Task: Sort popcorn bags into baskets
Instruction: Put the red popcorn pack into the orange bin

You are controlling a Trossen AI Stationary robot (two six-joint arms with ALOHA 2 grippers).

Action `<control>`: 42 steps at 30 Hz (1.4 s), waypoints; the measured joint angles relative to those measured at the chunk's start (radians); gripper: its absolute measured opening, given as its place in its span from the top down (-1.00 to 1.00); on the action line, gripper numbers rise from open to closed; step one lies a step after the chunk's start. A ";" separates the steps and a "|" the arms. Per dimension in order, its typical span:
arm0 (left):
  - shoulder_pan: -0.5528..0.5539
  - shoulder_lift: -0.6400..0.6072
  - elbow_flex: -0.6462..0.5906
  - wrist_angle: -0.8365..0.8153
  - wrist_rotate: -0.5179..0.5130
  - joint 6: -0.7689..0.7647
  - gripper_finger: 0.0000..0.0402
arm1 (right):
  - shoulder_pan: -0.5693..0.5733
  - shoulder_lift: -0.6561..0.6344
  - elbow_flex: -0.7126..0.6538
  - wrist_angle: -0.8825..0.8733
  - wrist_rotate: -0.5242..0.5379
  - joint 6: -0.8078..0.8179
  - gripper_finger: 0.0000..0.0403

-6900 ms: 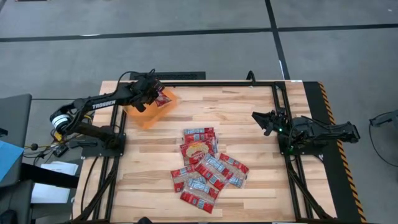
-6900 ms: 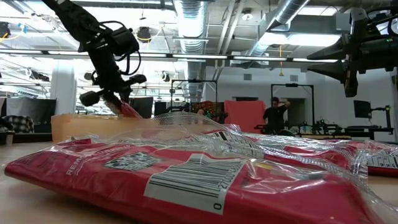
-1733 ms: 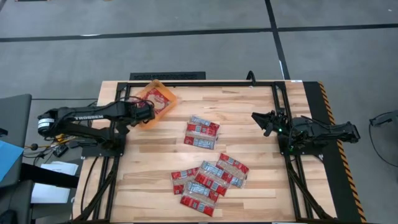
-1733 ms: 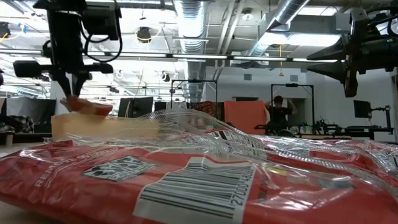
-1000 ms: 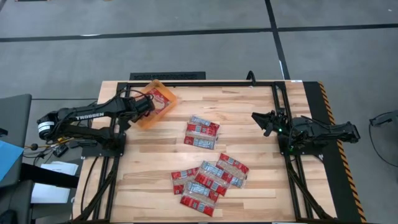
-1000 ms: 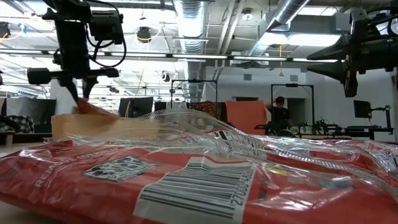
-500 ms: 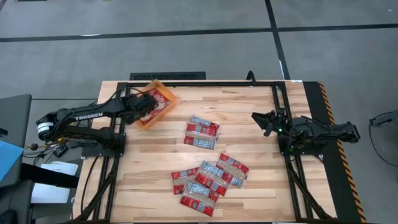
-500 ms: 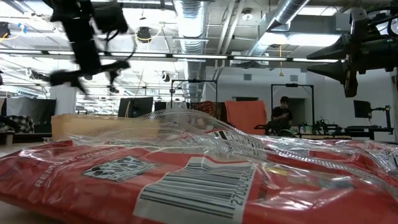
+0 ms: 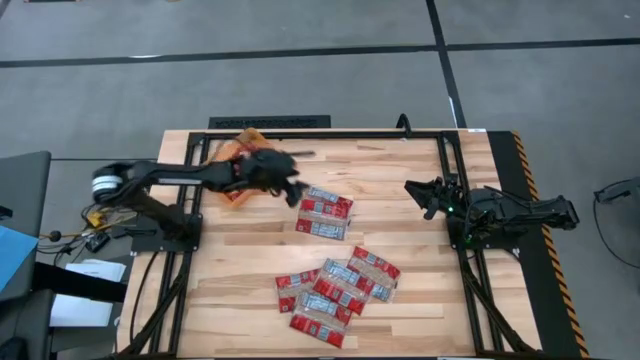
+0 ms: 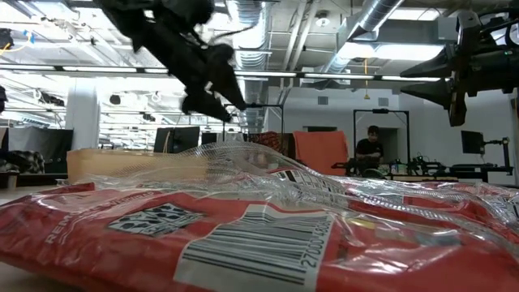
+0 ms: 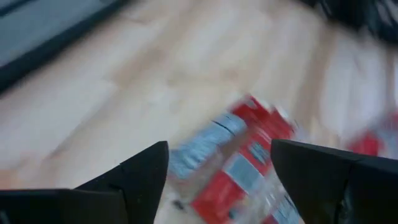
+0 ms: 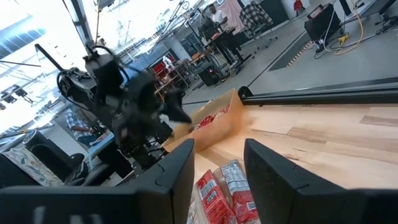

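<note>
The orange basket (image 9: 243, 140) stands at the table's far left, largely hidden under my left arm; red packets show inside it in the right wrist view (image 12: 214, 118). Two popcorn bags (image 9: 325, 213) lie side by side flat on the table's middle. Several more (image 9: 335, 285) lie in an overlapping heap nearer the front edge. My left gripper (image 9: 293, 187) is open and empty, in the air between the basket and the two bags (image 11: 242, 162). My right gripper (image 9: 420, 190) is open and empty at the table's right side.
A black metal frame (image 9: 330, 133) runs along the table's far edge and down both sides. The wood between the two bags and my right gripper is bare. A person (image 10: 369, 150) stands far off in the room beyond the table.
My left gripper has risen from the basket's near rim and swung toward the table's right, to the two bags in the middle. The red bag seen below its fingers a second ago is no longer with it. My right arm has kept still.
</note>
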 joint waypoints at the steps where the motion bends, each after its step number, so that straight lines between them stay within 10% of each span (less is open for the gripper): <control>1: -0.011 0.038 0.021 -0.006 0.025 0.042 -0.38 | 0.000 0.000 0.000 0.000 0.000 0.000 0.16; 8: -0.088 0.254 0.168 -0.048 0.063 0.334 -0.45 | 0.000 0.000 0.000 0.000 -0.003 -0.003 0.11; 23: -0.106 0.424 0.211 -0.149 0.133 0.468 -0.39 | 0.000 0.000 0.000 0.000 -0.007 0.001 0.16; 42: -0.106 0.433 0.243 -0.286 0.061 0.326 0.97 | 0.000 0.000 0.000 0.000 -0.007 0.001 0.17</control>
